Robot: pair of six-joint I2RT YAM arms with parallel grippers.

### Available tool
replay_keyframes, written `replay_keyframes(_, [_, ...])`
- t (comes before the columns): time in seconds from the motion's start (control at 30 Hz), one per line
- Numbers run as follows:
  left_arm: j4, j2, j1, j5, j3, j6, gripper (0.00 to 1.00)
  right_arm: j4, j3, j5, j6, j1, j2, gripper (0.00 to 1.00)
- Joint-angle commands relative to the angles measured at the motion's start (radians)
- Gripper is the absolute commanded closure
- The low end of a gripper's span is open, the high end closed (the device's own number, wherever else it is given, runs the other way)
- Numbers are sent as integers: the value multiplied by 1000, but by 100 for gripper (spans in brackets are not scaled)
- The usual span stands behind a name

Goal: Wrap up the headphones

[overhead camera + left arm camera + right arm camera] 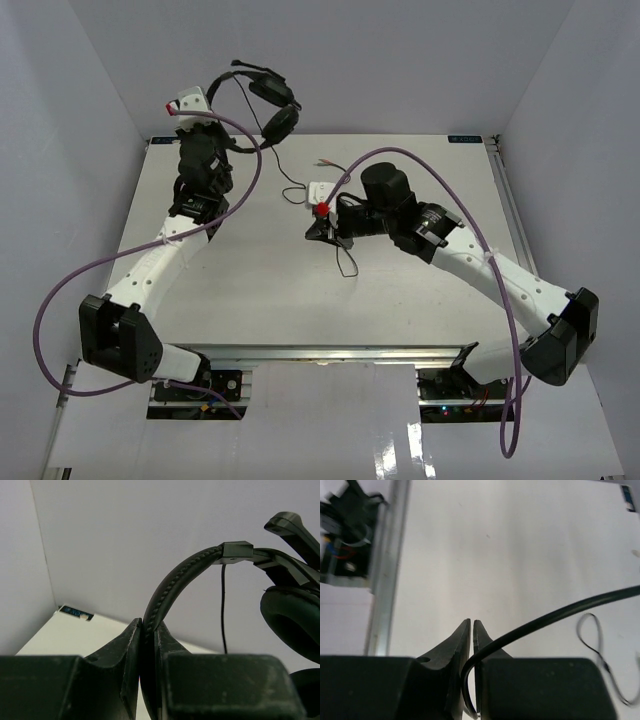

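L gripper (pixel 150 630) is pressed together on the headband (pixel 175 580) of the headphones (pixel 268 100). It holds the set up off the table (pixel 400 300), w/ the earcups (pixel 292 615) hanging to its right.

R gripper (pixel 471 626) is pinched on the cable (pixel 545 617), high over the table. The cable passes thru the jaws and off to its right, and a slack loop (pixel 592 630) lies on the surface beyond.

What counts: the headphones sit up, ahead and to the left of R gripper, well apart from it. The cable runs btwn the two grippers roughly along that diagonal. R gripper has the free cable; L gripper is just the anchor.

So I reckon the next move is for R gripper to carry the cable toward L gripper and round the headset. The slack loop may drag or snag on the way.
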Motion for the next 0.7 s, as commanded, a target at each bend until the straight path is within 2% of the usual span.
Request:
replay_keyframes(0.0, [-1, 6, 5, 50, -99, 35, 100, -246, 85, 571, -358, 80, -46, 89])
replay_keyframes(0.07, [-6, 8, 5, 76, -159, 31, 100, -221, 112, 653, -398, 79, -82, 89])
replay_keyframes(0.27, [-2, 3, 4, 147, -286, -42, 100, -203, 192, 688, -512, 83, -78, 89])
replay_keyframes(0.47, [-34, -5, -36, 341, -318, -39, 100, -13, 155, 884, -645, 86, -71, 89])
replay_keyframes(0.6, [-60, -70, -82, 502, -391, -4, 100, 48, 160, 899, -655, 62, -59, 88])
replay_keyframes(0.67, [-69, -108, -105, 525, -422, 3, 100, 79, 142, 889, -652, 54, -52, 87])
